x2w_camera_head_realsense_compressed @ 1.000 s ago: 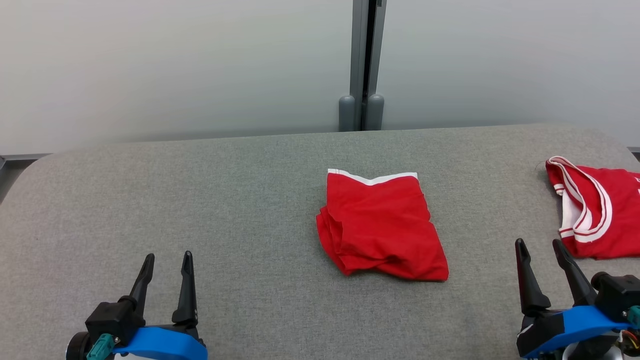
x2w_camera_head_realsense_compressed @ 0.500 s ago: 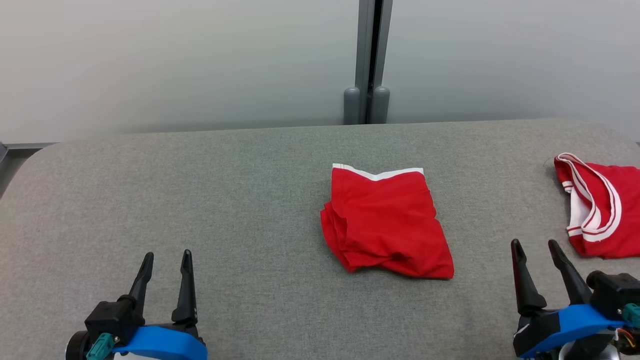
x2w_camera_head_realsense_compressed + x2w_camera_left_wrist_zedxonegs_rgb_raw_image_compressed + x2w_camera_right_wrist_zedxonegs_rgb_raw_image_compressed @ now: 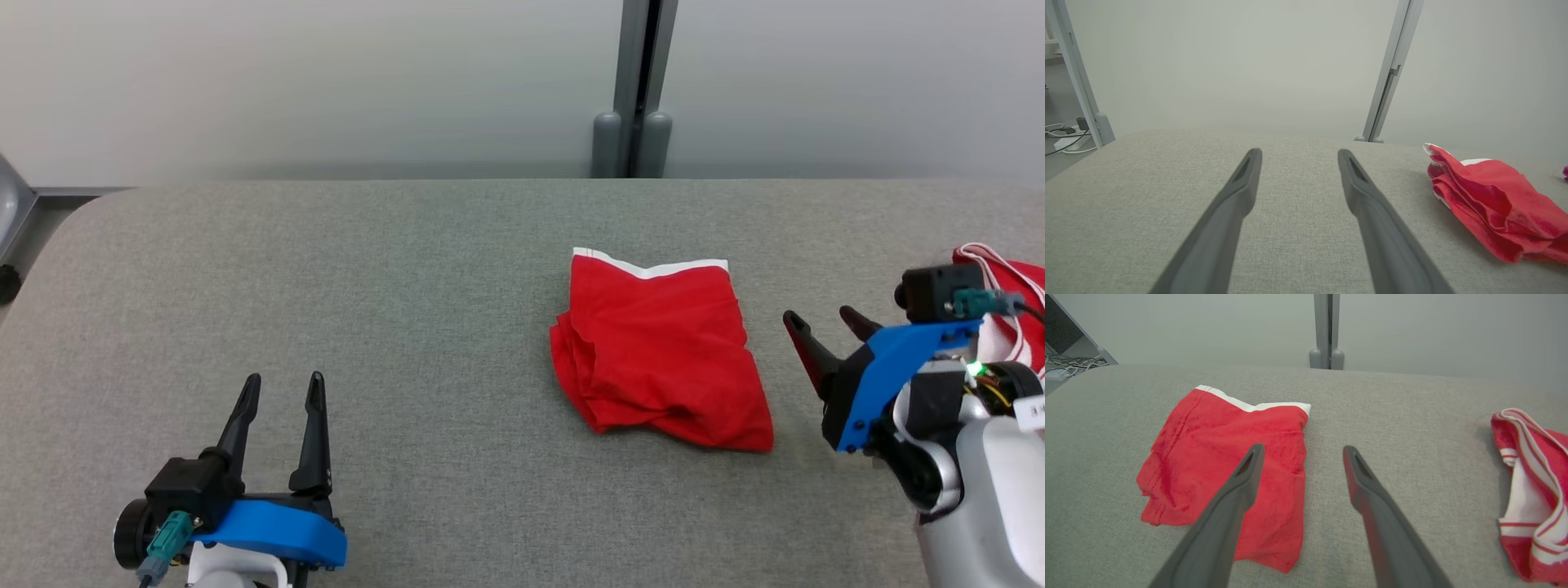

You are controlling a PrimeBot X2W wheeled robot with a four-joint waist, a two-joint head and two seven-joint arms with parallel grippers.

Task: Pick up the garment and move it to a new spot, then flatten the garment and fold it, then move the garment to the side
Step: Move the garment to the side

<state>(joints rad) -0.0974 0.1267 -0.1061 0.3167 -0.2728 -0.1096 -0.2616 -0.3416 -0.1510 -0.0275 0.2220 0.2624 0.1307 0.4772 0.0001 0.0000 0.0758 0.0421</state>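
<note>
**Both grippers open and empty; folded garment lies between them**

Clock directions take 12 as straight away from the robot in the head view.

The red garment (image 3: 661, 351) lies folded on the grey table (image 3: 408, 269), a little toward 3 o'clock from the table's middle. A white band runs along its 12 o'clock edge. Its 6 o'clock edge is rumpled, and stacked layers show along its 9 o'clock side.

The left gripper (image 3: 285, 377) sits at about 8 o'clock of the garment, well apart from it. Its fingers point to 12 and are spread wide with nothing between them; in its wrist view only bare table shows in the gap.

The right gripper (image 3: 820, 314) is just at 3 o'clock of the garment, near its edge but not touching it. Its fingers point toward 10 and are spread wide, holding nothing. In its wrist view one finger crosses in front of the garment, and bare table shows in the gap.

A second red shirt (image 3: 1531, 490) with white striped trim lies crumpled at the table's 3 o'clock end, behind the right gripper's wrist. A grey post (image 3: 641, 82) stands against the pale wall (image 3: 326, 82) at 12.
</note>
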